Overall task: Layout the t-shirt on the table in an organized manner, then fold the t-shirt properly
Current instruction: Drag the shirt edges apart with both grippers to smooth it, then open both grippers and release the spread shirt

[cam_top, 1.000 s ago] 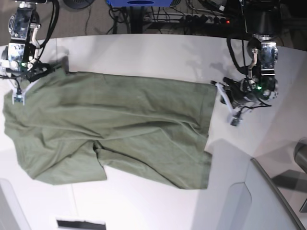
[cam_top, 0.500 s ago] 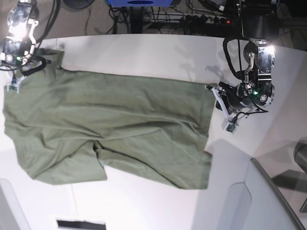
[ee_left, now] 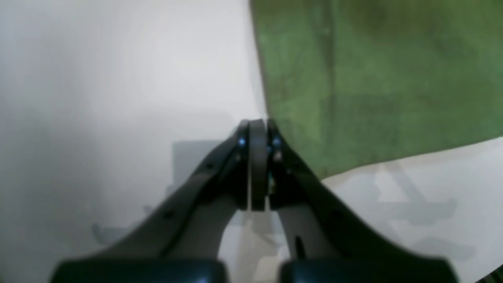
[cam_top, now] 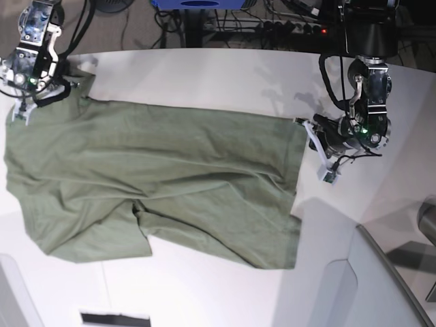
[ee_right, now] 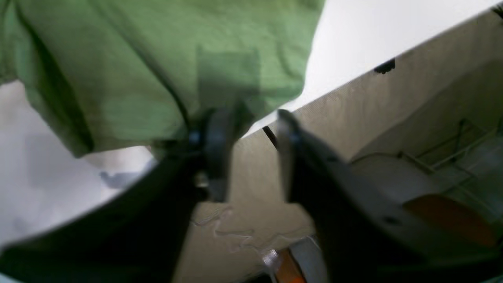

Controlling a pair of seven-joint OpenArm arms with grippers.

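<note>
The olive-green t-shirt (cam_top: 157,184) lies spread across the white table (cam_top: 204,75), with wrinkles and a fold near its middle. My right gripper (cam_top: 26,109) hovers at the shirt's far-left corner by the table's edge. In the right wrist view this gripper (ee_right: 249,122) stands open, the t-shirt (ee_right: 157,59) corner lying against one finger (ee_right: 216,133) and nothing between the jaws. My left gripper (cam_top: 312,139) sits beside the shirt's right edge. Its jaws are shut (ee_left: 257,125), and the t-shirt (ee_left: 373,78) hem runs right beside the tip, not between the jaws.
A grey angled panel (cam_top: 381,286) stands at the near right corner. Cables and a power strip (cam_top: 272,27) lie beyond the far edge. A dark strip (cam_top: 114,318) shows at the near edge. The floor (ee_right: 393,118) shows past the table's edge under my right gripper.
My right gripper carried the shirt's far-left corner toward the far edge, then opened and let it go. The left gripper shifted slightly beside the right hem and stayed shut.
</note>
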